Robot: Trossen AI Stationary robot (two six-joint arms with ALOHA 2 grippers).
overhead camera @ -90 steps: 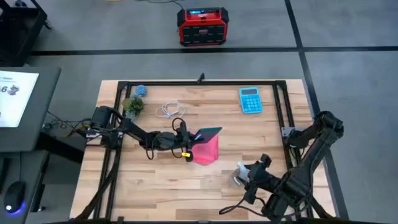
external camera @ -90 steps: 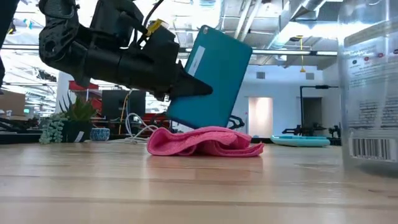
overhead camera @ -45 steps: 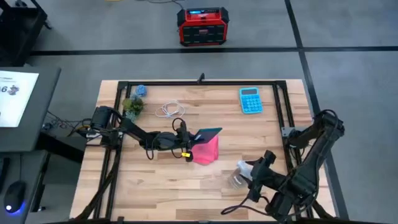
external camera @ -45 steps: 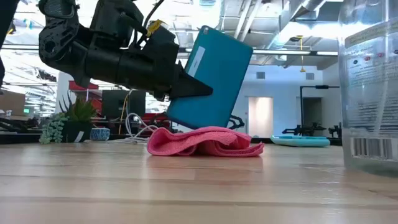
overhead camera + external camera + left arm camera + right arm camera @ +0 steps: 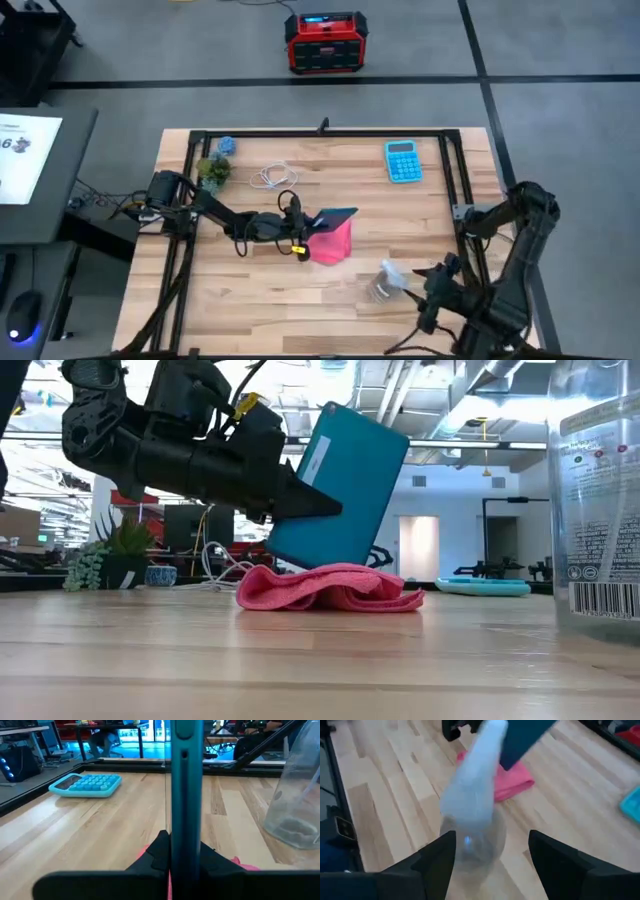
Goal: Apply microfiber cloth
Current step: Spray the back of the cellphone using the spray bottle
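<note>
L gripper [image 5: 306, 236] is sitting near the middle of the worktop [image 5: 250, 290], its fingers [image 5: 312, 501] pinching a teal tablet [image 5: 340, 485] by one edge. Wrist view is showing both finger pads pressing flat against either face of the tablet, edge-on between them. The tablet is tilting, its lower end hanging just over the microfiber cloth [image 5: 328, 588]; can't tell from the low view whether it's touching the cloth or just clear of it.

The cloth is lying bunched & rumpled on the worktop directly under/beside the L gripper, pink folds spreading out on the side away from the arm. In the high view it's sitting right below the tablet [image 5: 334, 214].

R gripper [image 5: 432, 293] is hanging over the worktop's near right part, well apart from the cloth, w/ its fingers [image 5: 437, 857] spreading wide & holding nothing. A clear plastic spray bottle [image 5: 385, 280] is standing just in front of those fingers, between the R gripper & the cloth; in the R wrist view the bottle [image 5: 472, 815] is filling the gap ahead of the fingers but not touching either one.

Other things, relative to the cloth: blue calculator [image 5: 402, 161] well apart toward the far right corner; white cable [image 5: 271, 178] & small potted plant [image 5: 212, 170] toward the far left.
</note>
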